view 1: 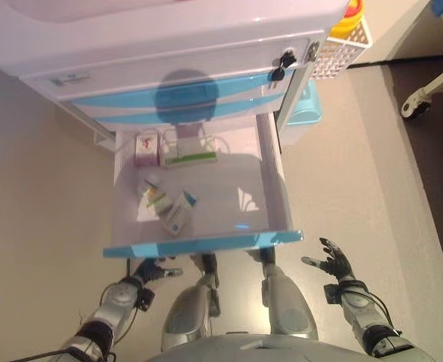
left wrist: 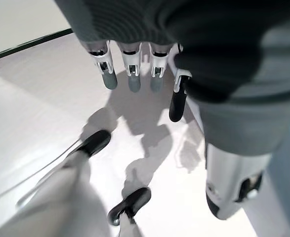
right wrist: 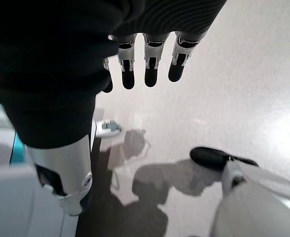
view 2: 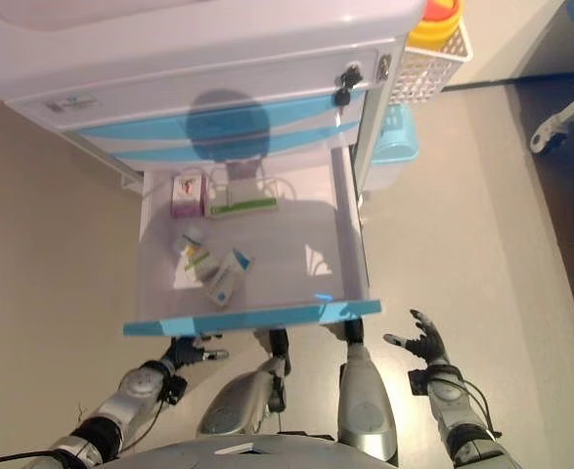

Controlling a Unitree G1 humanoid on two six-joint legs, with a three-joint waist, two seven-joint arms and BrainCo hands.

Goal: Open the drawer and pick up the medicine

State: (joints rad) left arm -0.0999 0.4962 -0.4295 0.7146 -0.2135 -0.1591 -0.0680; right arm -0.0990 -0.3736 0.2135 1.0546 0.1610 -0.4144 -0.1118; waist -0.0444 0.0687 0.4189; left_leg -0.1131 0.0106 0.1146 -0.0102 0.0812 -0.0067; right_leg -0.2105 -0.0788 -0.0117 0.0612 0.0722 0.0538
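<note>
The white cart's lower drawer (view 1: 275, 188) with a blue front stands pulled out. Inside lie several medicine boxes: a pink-and-white box (view 1: 146, 148) and a flat green-striped box (view 1: 191, 156) at the back, a small box (view 1: 153, 192) and a white-and-blue box (view 1: 177, 212) nearer the front. My left hand (view 1: 150, 270) is below the drawer's front at the left, fingers straight and empty. My right hand (view 1: 333, 263) is open and empty, right of the drawer's front corner. In the wrist views both hands (left wrist: 135, 64) (right wrist: 145, 59) show straight fingers over bare floor.
The cart's upper drawers with blue bands (view 1: 183, 102) are shut, with a key lock (view 1: 283, 63) at the right. A white wire basket (view 1: 342, 45) with a yellow container hangs on the cart's right side. A light blue bin (view 1: 306, 105) stands beside it. A wheeled frame (view 1: 421, 96) stands far right.
</note>
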